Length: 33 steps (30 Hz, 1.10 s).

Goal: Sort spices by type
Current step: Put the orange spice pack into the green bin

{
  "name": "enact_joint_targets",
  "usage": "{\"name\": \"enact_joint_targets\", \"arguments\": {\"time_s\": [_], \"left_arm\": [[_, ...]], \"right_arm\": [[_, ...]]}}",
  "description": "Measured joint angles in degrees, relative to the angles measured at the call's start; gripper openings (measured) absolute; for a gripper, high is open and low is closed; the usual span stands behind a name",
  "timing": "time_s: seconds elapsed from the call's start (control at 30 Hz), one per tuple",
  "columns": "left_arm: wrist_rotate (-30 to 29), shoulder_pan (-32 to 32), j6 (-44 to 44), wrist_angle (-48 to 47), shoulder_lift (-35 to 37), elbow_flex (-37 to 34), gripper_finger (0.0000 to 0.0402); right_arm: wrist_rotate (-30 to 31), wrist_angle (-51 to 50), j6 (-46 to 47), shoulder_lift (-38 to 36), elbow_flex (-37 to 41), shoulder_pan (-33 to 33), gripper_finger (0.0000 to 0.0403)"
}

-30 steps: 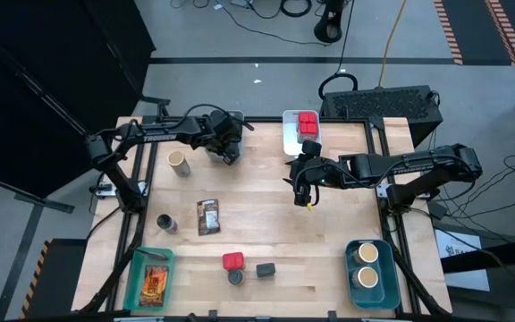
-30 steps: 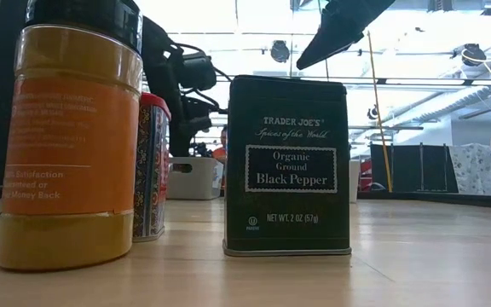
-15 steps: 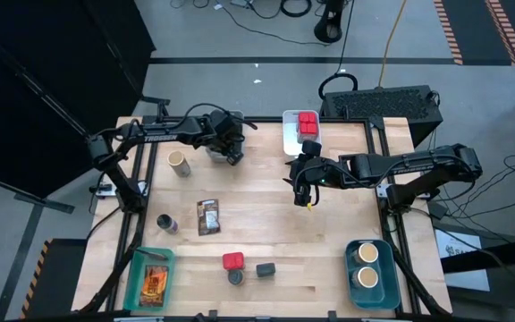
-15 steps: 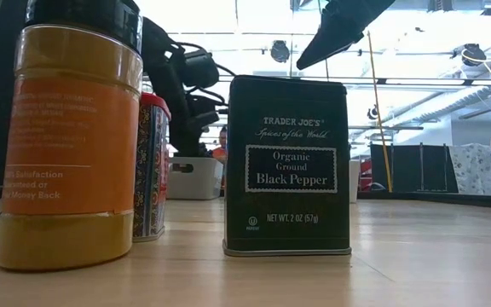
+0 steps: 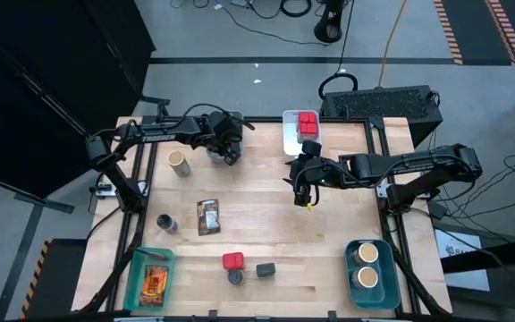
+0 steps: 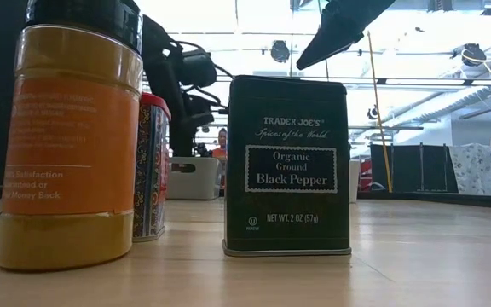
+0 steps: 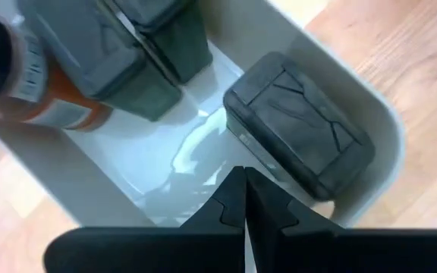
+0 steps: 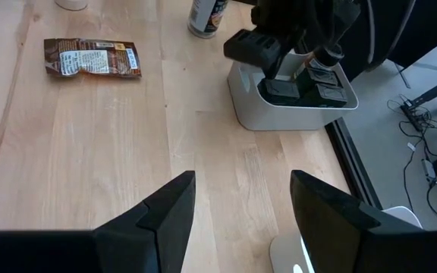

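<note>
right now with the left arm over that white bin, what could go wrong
1. The left gripper hangs shut just above the dark tins in the white bin; dropping lower could jam into them.
2. The right gripper, open and empty over bare table, may cross the left arm's path if it heads for the brown packet.

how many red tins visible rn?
3: two red tins side by side in the white bin at the far edge, one red tin loose near the front edge. Others may be hidden.
</note>
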<state>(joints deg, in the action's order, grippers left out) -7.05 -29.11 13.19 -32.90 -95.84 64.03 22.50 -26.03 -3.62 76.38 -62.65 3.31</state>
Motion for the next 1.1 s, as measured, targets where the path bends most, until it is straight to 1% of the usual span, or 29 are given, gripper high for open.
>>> {"name": "enact_joint_targets", "arguments": {"time_s": [0.13,0.23,0.3,0.37,0.47,0.6,0.67,0.77,0.9,1.0,1.1], "left_arm": [[-0.71,1.65,-0.44,-1.99,3.73,0.0,0.0005],[-5.59,4.33,-1.02,-4.29,7.84,0.0,0.0005],[-8.26,6.89,-3.4,-3.32,11.73,-0.95,0.0005],[-8.59,10.34,-5.77,-1.4,15.98,-2.68,0.0005],[-8.25,16.7,-6.22,3.56,23.31,-7.7,0.0003],[-7.78,28.25,-3.48,11.34,33.68,-16.16,0.0003],[-7.58,33.49,-2.21,14.98,37.08,-19.31,0.0003],[-9.13,39.53,-2.07,18.83,39.72,-21.94,0.0004],[-11.76,45.12,-3.48,18.25,39.99,-22.51,0.0004],[-13.45,48.53,-4.83,18.35,40.05,-22.51,0.0004],[-13.7,50.68,-4.66,15.54,40.12,-22.51,0.0004]], "right_arm": [[0.78,0.44,1.47,0.0,0.0,0.0,0.0199],[3.22,1.49,3.38,0.0,-0.04,0.02,0.0199],[3.04,1.45,5.11,0.25,-0.04,0.25,0.0199],[3.09,1.52,6.95,0.91,-0.02,1.05,0.0199],[3.04,5.94,8.15,1.82,1.89,3.11,0.0199],[3.08,12.36,8.61,2.23,5.05,6.15,0.0199],[3.1,14.21,9.15,2.23,5.2,7.67,0.0199],[3.02,14.82,9.22,2.19,4.18,9.64,0.0199],[2.97,14.16,10.97,2.51,-0.1,12.34,0.0199],[2.95,8.48,13.82,3.83,-5.24,14.54,0.0199],[2.46,-1.32,20.1,6.45,-11.62,15.99,0.0199]]}}
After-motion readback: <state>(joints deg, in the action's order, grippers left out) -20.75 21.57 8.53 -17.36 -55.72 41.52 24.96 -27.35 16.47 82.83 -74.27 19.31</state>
